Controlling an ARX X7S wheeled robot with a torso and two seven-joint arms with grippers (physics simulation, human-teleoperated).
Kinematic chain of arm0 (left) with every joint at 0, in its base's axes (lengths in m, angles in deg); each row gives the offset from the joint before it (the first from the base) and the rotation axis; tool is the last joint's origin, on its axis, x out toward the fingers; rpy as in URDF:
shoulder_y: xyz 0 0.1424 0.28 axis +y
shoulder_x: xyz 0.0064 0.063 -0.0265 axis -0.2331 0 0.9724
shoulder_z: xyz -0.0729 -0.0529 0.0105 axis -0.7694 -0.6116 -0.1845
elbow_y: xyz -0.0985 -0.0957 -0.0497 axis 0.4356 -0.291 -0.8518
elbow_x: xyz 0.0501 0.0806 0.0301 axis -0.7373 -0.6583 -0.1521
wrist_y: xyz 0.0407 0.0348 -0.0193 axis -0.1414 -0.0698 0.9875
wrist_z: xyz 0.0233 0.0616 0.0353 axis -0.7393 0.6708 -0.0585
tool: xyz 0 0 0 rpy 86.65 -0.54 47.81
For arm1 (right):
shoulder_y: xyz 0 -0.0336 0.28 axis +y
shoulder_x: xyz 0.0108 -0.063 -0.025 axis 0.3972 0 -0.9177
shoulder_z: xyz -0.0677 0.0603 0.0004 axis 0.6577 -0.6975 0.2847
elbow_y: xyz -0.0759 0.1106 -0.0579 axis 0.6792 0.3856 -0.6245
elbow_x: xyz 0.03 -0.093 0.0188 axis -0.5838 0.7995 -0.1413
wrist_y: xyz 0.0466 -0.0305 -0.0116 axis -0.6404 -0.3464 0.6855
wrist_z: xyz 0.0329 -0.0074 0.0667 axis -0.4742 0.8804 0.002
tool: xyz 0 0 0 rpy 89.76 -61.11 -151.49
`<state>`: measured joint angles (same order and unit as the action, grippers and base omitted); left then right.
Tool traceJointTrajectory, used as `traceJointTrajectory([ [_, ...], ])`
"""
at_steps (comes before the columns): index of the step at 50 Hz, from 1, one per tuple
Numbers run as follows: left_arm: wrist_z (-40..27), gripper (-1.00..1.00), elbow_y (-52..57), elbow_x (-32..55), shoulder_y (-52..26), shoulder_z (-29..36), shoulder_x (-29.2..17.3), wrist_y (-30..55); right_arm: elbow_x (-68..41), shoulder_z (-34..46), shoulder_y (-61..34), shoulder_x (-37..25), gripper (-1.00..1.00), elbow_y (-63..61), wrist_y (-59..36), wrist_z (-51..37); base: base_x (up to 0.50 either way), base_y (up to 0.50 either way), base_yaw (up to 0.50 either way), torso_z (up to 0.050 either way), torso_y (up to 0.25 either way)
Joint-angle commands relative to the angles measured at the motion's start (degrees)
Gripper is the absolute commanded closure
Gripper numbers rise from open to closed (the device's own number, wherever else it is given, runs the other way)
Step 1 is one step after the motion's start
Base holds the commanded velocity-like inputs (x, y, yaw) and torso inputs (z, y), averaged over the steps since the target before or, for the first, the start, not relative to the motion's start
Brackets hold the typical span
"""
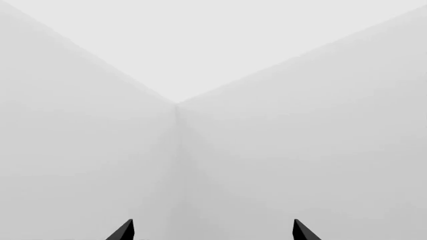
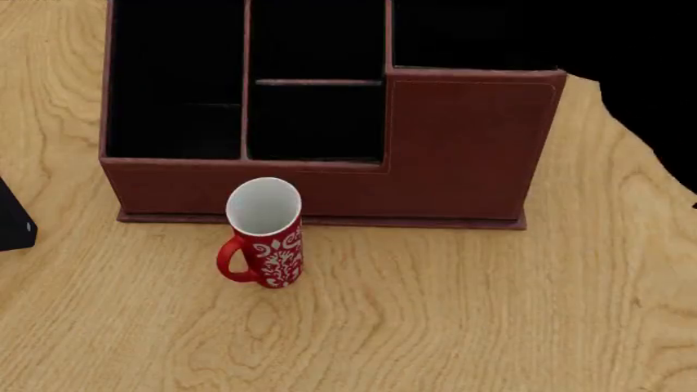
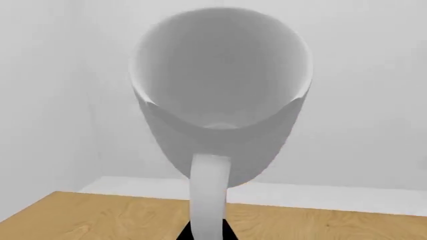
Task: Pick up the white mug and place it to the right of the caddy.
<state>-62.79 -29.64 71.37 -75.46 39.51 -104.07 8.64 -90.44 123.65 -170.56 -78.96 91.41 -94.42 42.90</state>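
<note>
Our right pincer (image 3: 205,231) seems clenched on the loop handle of the plain glossy all-white mug (image 3: 223,95), though only a dark sliver of it shows. The mug is carried above the pale wooden counter (image 3: 100,217), mouth toward the wrist camera. The large reddish-brown leather-look caddy (image 2: 468,147) sits ahead; bare counter lies to its right (our goal). The left pincer (image 1: 213,231) is released, facing blank walls.

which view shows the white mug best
The right wrist view: the white mug fills it, open mouth and loop handle toward the camera, handle running down to the right gripper. The head view shows only the red mug and caddy; the left wrist view shows bare walls.
</note>
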Motion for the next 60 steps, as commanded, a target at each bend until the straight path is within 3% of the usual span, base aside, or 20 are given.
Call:
traceJointTrajectory([
  [1,-0.36,-1.00,-1.06,-0.61,-1.42,2.78,-0.60,-1.25,2.63,-1.34,-1.17,-5.77,1.00,2.91,-1.96,-4.51,0.00,0.00,0.00,0.000,0.000],
  [15,-1.25,-1.00,-2.50,-0.82,-5.34,7.81,-1.96,-2.76,3.29,-0.69,-0.45,-12.15,1.00,4.73,-4.82,-11.01,0.00,0.00,0.00,0.000,0.001],
  [26,-1.20,-1.00,-2.31,-0.56,-5.64,7.67,-1.76,-2.93,2.45,2.96,-3.05,-13.60,1.00,8.83,-15.69,-12.14,0.00,0.00,0.00,0.000,0.000],
  [35,-0.25,-1.00,-1.68,-0.96,-3.38,4.68,-0.58,-2.42,0.40,6.44,-9.78,-8.30,1.00,23.31,-29.51,-1.74,0.00,0.00,0.00,0.000,0.001],
  [42,0.49,-1.00,-2.20,-1.87,-2.70,4.89,0.51,-3.18,5.58,12.62,-13.14,-1.86,1.00,37.23,-35.92,9.66,0.00,0.00,0.00,0.000,0.000],
  [49,0.62,-1.00,-2.24,-2.50,-2.27,5.04,1.11,-3.34,9.99,17.27,-13.75,3.28,1.00,47.20,-37.45,21.96,0.00,0.00,0.00,0.000,0.001],
  [60,0.65,-1.00,-1.89,-2.75,-1.52,4.49,1.44,-2.84,12.71,19.74,-10.15,7.65,1.00,54.64,-35.42,29.90,0.00,0.00,0.00,0.000,0.000],
])
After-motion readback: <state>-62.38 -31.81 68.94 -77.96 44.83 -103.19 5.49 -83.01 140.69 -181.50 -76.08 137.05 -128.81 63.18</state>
